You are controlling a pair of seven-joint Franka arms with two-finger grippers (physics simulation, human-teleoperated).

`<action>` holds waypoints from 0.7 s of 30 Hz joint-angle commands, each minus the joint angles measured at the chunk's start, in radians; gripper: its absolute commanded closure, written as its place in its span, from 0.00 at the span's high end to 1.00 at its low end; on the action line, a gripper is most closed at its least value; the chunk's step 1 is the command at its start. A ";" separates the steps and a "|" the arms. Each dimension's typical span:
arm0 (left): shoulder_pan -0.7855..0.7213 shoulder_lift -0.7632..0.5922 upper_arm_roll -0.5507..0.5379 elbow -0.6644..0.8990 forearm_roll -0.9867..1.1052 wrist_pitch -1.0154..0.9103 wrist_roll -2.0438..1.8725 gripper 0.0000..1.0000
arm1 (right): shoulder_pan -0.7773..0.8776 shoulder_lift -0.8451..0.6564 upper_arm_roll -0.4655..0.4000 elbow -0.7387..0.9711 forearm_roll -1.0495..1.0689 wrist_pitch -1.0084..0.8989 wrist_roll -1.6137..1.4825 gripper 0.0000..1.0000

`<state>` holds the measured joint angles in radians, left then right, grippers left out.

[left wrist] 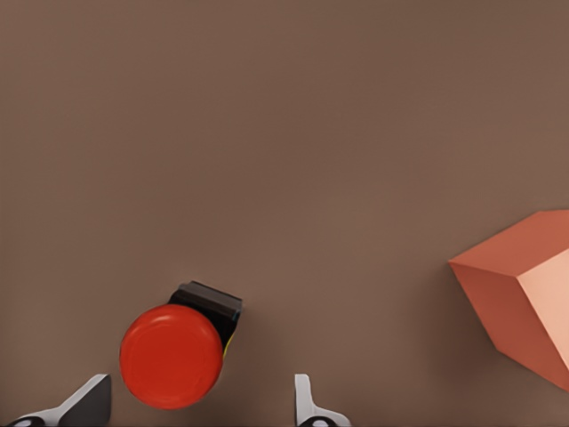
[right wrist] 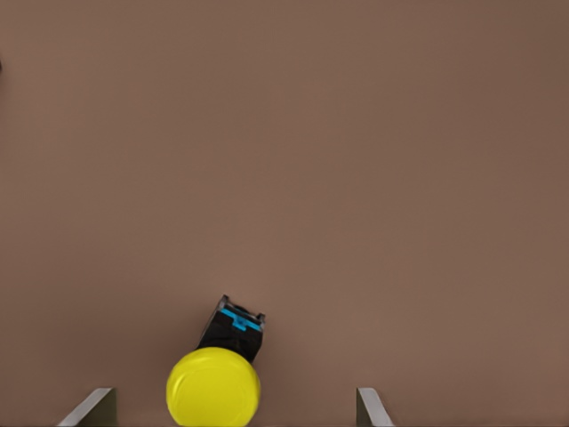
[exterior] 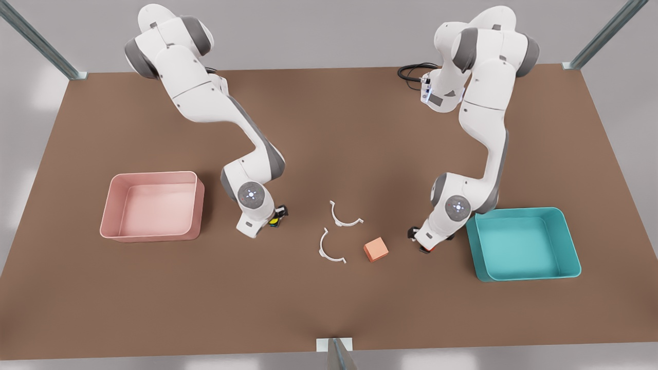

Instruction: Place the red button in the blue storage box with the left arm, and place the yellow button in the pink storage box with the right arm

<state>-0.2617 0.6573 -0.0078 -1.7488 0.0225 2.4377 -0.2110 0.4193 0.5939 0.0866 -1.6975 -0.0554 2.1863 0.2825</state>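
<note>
The red button, lying on its side on the brown table, sits between the spread fingertips of my left gripper, which is open. In the front view this gripper is low over the red button, just left of the blue storage box. The yellow button also lies tipped over, between the wide-apart fingertips of my open right gripper. From the front, that gripper hovers at the yellow button, right of the pink storage box. Both boxes hold nothing.
An orange-pink cube rests close to the left gripper, seen also in the left wrist view as the cube. Two white curved clips lie mid-table. A black cable loops at the back.
</note>
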 commanded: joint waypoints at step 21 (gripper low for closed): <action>0.024 -0.027 0.003 0.011 0.001 0.026 -0.050 0.52 | -0.004 0.038 0.001 -0.123 -0.001 0.345 0.175 0.53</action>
<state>-0.2428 0.6349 -0.0057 -1.7380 0.0259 2.4676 -0.2516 0.4161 0.6323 0.0874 -1.8207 -0.0575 2.5071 0.4074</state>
